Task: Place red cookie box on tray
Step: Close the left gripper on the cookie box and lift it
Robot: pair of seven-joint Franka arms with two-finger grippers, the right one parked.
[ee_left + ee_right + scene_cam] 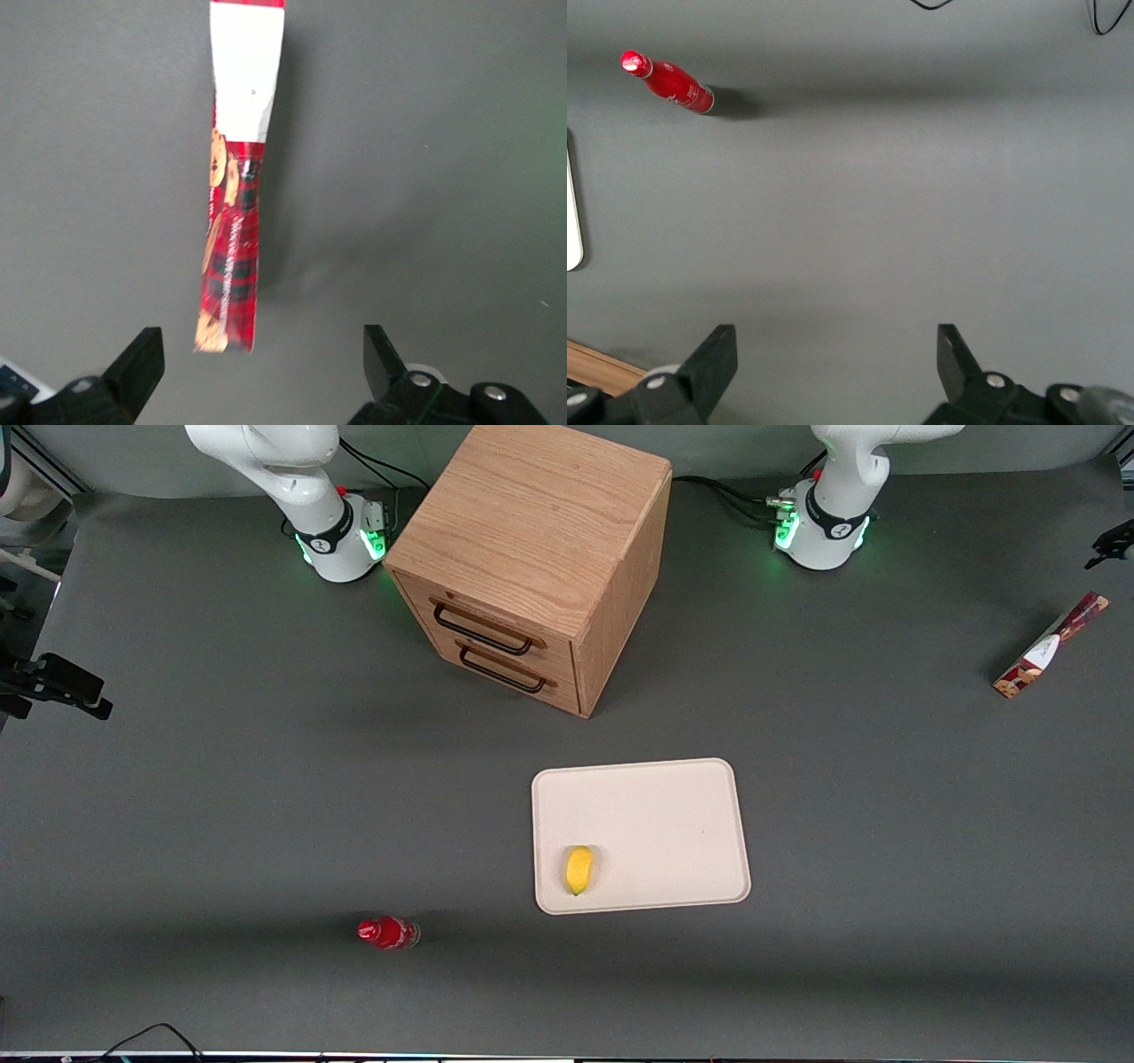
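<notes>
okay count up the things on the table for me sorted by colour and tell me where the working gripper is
Red: 2, the red cookie box and a small red bottle
Beige: 1, the tray
Yellow: 1, a yellow fruit on the tray
Wood: 1, the drawer cabinet
Total: 5
The gripper hangs open above the box, holding nothing.

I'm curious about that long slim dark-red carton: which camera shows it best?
The left wrist view: the red cookie box lies close below the open gripper, print visible. The front view shows it small, near the table's edge. The right wrist view misses it.
</notes>
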